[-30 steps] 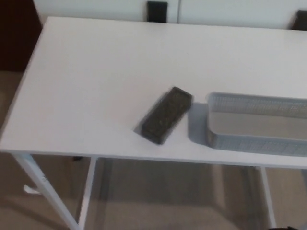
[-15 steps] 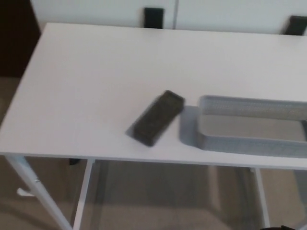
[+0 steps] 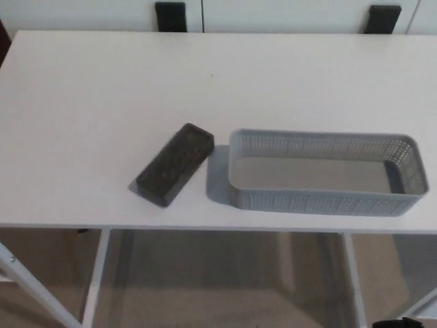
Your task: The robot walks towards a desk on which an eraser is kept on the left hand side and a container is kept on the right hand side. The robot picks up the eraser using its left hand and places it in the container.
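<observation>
Neither hand shows in the head view, so whether either is open or closed, or holding anything, can't be told (only a bit of the right arm in sight). With no hand to measure from, places go by where each hand would enter: the left from picture left, the right from picture right.

The eraser [image 3: 175, 164] lies flat on the white tabletop [image 3: 102, 89], angled, on the side the left hand would come from, w/ its far corner just beside the basket [image 3: 326, 199] but apart from it. The basket is empty.

Handling, as a guess: a dark felt block, light, stiff enough, not slippery, not fragile. Best taken across its short width near the middle, fingers square to its long edges.

Little else around: two dark objects [image 3: 171, 15] at the far edge, well apart. Nothing blocks the reach; only the basket's near wall needs clearing on the way in.
</observation>
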Controlling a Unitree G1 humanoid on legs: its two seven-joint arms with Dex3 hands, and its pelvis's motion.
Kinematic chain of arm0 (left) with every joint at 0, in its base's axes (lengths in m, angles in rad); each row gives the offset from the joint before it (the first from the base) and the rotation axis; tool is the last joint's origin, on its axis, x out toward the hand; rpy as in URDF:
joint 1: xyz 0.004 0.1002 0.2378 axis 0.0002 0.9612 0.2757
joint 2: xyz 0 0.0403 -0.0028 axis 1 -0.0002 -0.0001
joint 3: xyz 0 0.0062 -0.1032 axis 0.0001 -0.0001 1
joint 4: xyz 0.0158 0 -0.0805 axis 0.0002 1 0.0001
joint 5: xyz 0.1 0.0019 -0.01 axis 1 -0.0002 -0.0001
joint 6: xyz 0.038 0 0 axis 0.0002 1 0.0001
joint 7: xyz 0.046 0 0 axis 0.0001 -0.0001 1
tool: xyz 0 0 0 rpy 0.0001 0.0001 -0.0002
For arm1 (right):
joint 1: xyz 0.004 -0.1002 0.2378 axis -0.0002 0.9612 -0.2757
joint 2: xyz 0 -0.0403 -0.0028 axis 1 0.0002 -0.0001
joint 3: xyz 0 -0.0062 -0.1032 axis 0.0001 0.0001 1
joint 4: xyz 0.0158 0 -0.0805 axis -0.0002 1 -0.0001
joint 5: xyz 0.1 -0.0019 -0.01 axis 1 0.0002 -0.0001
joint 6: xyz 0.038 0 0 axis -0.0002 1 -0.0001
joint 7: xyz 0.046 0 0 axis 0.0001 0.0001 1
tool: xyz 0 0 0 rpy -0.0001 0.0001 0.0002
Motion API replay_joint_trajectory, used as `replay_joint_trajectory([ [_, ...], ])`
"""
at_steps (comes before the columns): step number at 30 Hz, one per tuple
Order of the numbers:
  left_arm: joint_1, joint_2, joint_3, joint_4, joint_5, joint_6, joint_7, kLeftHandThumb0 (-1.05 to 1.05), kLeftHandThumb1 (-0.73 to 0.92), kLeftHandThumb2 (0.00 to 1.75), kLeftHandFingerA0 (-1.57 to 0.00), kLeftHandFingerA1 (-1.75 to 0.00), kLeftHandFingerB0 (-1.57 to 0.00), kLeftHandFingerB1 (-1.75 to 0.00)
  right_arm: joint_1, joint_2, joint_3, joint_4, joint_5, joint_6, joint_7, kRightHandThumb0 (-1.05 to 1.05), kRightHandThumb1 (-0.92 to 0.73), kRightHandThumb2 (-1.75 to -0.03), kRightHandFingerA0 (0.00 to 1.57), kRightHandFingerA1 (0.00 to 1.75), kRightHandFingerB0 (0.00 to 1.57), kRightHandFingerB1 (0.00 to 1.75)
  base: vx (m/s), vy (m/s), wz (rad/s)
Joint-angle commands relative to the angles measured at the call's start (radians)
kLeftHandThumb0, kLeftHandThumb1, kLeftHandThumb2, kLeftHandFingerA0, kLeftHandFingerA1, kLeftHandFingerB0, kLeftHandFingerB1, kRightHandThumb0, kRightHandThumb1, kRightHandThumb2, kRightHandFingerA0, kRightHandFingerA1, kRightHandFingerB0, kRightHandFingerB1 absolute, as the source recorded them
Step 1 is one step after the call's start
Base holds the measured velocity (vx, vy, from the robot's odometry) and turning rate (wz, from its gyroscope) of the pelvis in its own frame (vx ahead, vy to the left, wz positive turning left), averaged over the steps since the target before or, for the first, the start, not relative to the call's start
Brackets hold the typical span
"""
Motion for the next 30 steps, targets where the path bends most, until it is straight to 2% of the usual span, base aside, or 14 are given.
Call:
replay_joint_trajectory([
  [1, 0.011, 0.005, -0.007, -0.009, 0.020, -0.004, 0.016, -0.28, 0.46, 0.62, -0.46, -0.45, -0.36, -0.40, 0.003, -0.015, 0.004, -0.025, -0.009, 0.011, 0.005, -0.43, -0.39, -0.74, 0.45, 0.60, 0.37, 0.56, -0.01, 0.279, 0.08],
  [4, 0.003, 0.007, -0.008, -0.005, 0.023, -0.001, 0.019, -0.29, 0.46, 0.62, -0.47, -0.45, -0.36, -0.40, -0.003, -0.018, 0.006, -0.021, -0.007, 0.005, 0.012, -0.43, -0.39, -0.74, 0.45, 0.60, 0.38, 0.56, -0.01, -0.013, 0.03],
  [5, 0.001, 0.006, -0.003, -0.004, 0.020, -0.002, 0.022, -0.29, 0.46, 0.62, -0.47, -0.45, -0.36, -0.40, -0.008, -0.015, 0.002, -0.014, -0.001, 0.006, 0.014, -0.38, -0.49, -0.53, 0.50, 0.53, 0.41, 0.48, 0.00, 0.000, 0.00],
  [7, -0.006, 0.005, -0.002, 0.008, 0.018, -0.006, 0.022, -0.29, 0.45, 0.62, -0.48, -0.45, -0.37, -0.40, -0.007, -0.013, 0.002, -0.023, -0.002, 0.015, 0.009, -0.37, -0.49, -0.54, 0.50, 0.53, 0.40, 0.47, -0.01, -0.087, 0.08],
  [8, -0.003, 0.006, -0.004, 0.003, 0.020, -0.004, 0.022, -0.29, 0.46, 0.62, -0.47, -0.45, -0.36, -0.40, -0.007, -0.013, 0.002, -0.021, -0.002, 0.010, 0.008, -0.43, -0.39, -0.73, 0.46, 0.60, 0.37, 0.55, -0.01, -0.114, 0.01],
  [9, 0.003, 0.009, -0.006, -0.012, 0.025, 0.009, 0.022, -0.30, 0.46, 0.62, -0.47, -0.45, -0.36, -0.40, -0.006, -0.013, 0.004, -0.019, -0.004, 0.005, 0.006, -0.43, -0.38, -0.73, 0.46, 0.61, 0.37, 0.56, 0.00, -0.166, 0.03],
  [10, 0.004, 0.008, -0.005, -0.013, 0.019, 0.013, 0.018, -0.28, 0.47, 0.62, -0.46, -0.44, -0.36, -0.39, -0.004, -0.012, 0.003, -0.018, -0.002, 0.002, 0.009, -0.37, -0.49, -0.54, 0.50, 0.54, 0.40, 0.48, 0.00, -0.181, 0.05],
  [16, 0.030, 0.007, -0.023, -0.052, 0.042, -0.018, 0.024, -0.34, 0.44, 0.64, -0.46, -0.45, -0.36, -0.41, -0.002, -0.016, 0.007, -0.024, -0.004, 0.007, 0.016, -0.38, -0.49, -0.54, 0.49, 0.53, 0.40, 0.48, -0.01, -0.304, 0.03],
  [17, 0.069, 0.008, -0.037, -0.135, 0.041, -0.036, 0.005, -0.32, 0.51, 0.55, -0.49, -0.40, -0.38, -0.34, -0.003, -0.015, 0.010, -0.026, -0.007, 0.018, 0.012, -0.39, -0.49, -0.54, 0.50, 0.52, 0.41, 0.47, -0.02, -0.284, 0.10],
  [20, 0.137, 0.023, -0.112, -0.368, 0.066, -0.038, -0.053, -0.37, 0.51, 0.56, -0.46, -0.38, -0.35, -0.33, -0.013, -0.014, 0.012, -0.023, -0.005, 0.017, 0.016, -0.37, -0.49, -0.54, 0.49, 0.53, 0.40, 0.48, 0.00, -0.116, -0.05],
  [21, 0.153, 0.026, -0.128, -0.420, 0.055, -0.039, -0.073, -0.45, 0.43, 0.67, -0.41, -0.46, -0.30, -0.40, -0.013, -0.013, 0.012, -0.023, -0.002, 0.015, 0.018, -0.36, -0.49, -0.54, 0.49, 0.54, 0.40, 0.48, 0.00, 0.000, 0.00],
  [23, 0.184, 0.035, -0.157, -0.505, 0.021, -0.052, -0.112, -0.47, 0.43, 0.68, -0.40, -0.46, -0.28, -0.40, -0.006, -0.007, 0.009, -0.024, 0.003, 0.010, 0.016, -0.36, -0.49, -0.54, 0.50, 0.54, 0.40, 0.48, 0.00, 0.000, 0.00],
  [25, 0.192, 0.033, -0.160, -0.518, -0.022, -0.042, -0.136, -0.41, 0.53, 0.57, -0.41, -0.40, -0.30, -0.32, -0.001, -0.006, 0.016, -0.029, -0.006, 0.012, 0.007, -0.37, -0.49, -0.53, 0.50, 0.53, 0.41, 0.48, 0.02, 0.085, -0.03],
  [30, 0.142, 0.016, -0.099, -0.395, -0.093, 0.000, -0.134, -0.35, 0.53, 0.56, -0.41, -0.40, -0.29, -0.33, -0.008, -0.013, 0.019, -0.024, -0.009, 0.008, 0.009, -0.37, -0.49, -0.54, 0.50, 0.53, 0.41, 0.47, 0.06, 0.216, -0.07],
])
